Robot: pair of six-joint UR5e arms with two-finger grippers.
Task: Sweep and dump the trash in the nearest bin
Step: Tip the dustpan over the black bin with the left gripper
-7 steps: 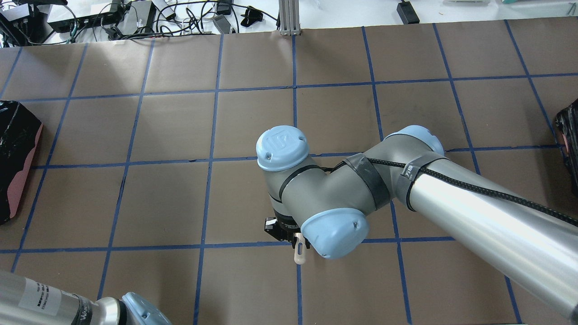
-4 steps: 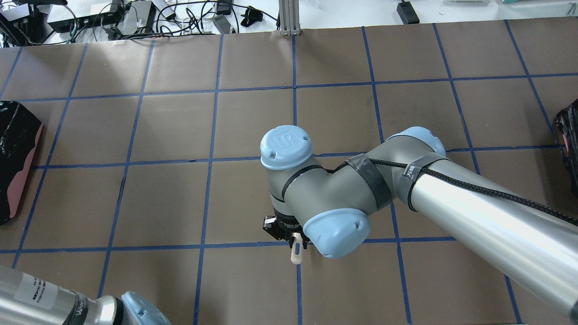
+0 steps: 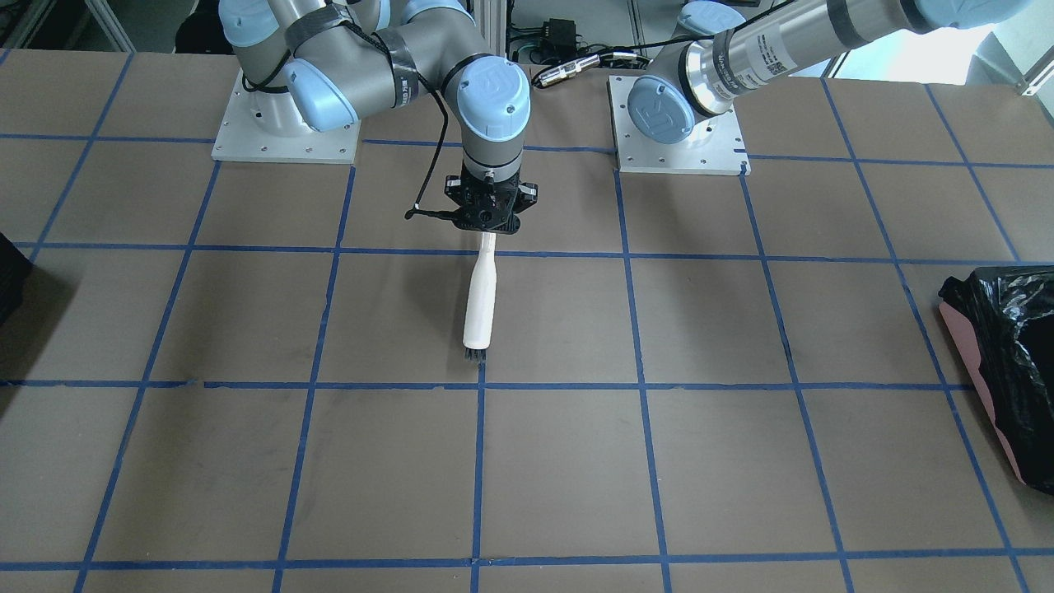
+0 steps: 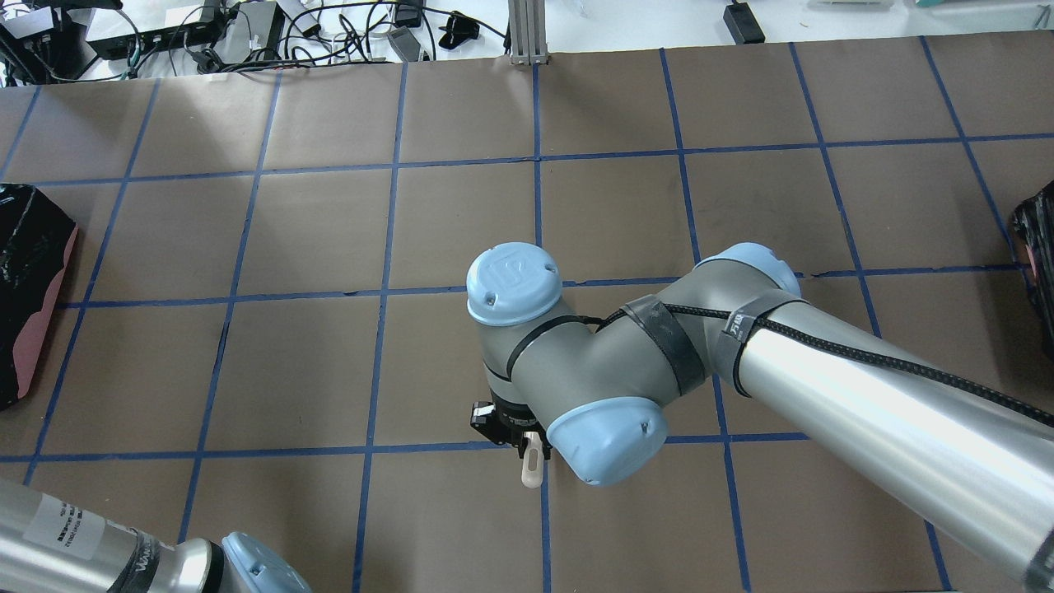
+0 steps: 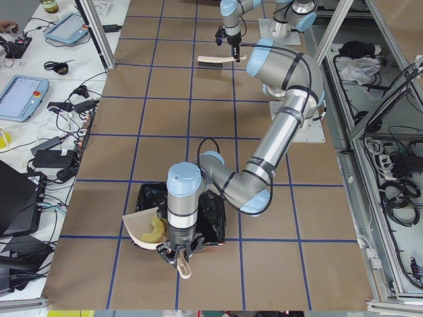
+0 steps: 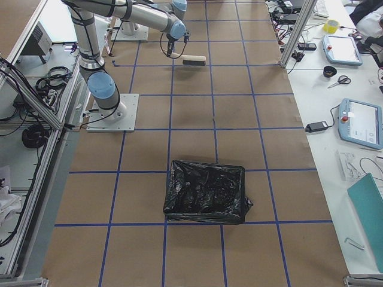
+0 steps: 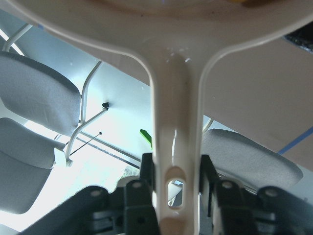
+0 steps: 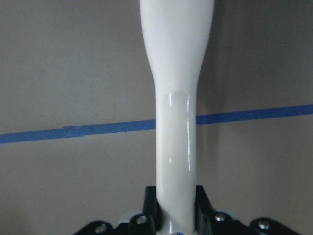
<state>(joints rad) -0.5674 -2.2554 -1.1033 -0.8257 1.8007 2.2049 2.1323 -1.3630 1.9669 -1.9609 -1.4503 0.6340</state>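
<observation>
My left gripper (image 7: 171, 188) is shut on the handle of the white dustpan (image 7: 173, 122). In the exterior left view the dustpan (image 5: 135, 223) hangs tilted at the corner of the bin (image 5: 213, 210), a pink-sided container lined with a black bag. A pale yellow crescent piece of trash (image 5: 155, 230) lies in the pan. My right gripper (image 3: 489, 221) is shut on the white handle of a brush (image 3: 480, 301), whose black bristles rest on the table's middle. The brush handle (image 8: 178, 98) fills the right wrist view. No other trash shows.
The pink-sided bin (image 4: 33, 272) sits at the table's left edge, and a second black-lined bin (image 4: 1039, 239) at the right edge. The brown table (image 4: 313, 231) carries a blue tape grid. Cables and boxes (image 4: 206, 33) lie beyond the far edge.
My right arm has shifted a little to the left and toward the robot, taking the brush with it. The left arm's elbow has slid slightly higher in the overhead view.
</observation>
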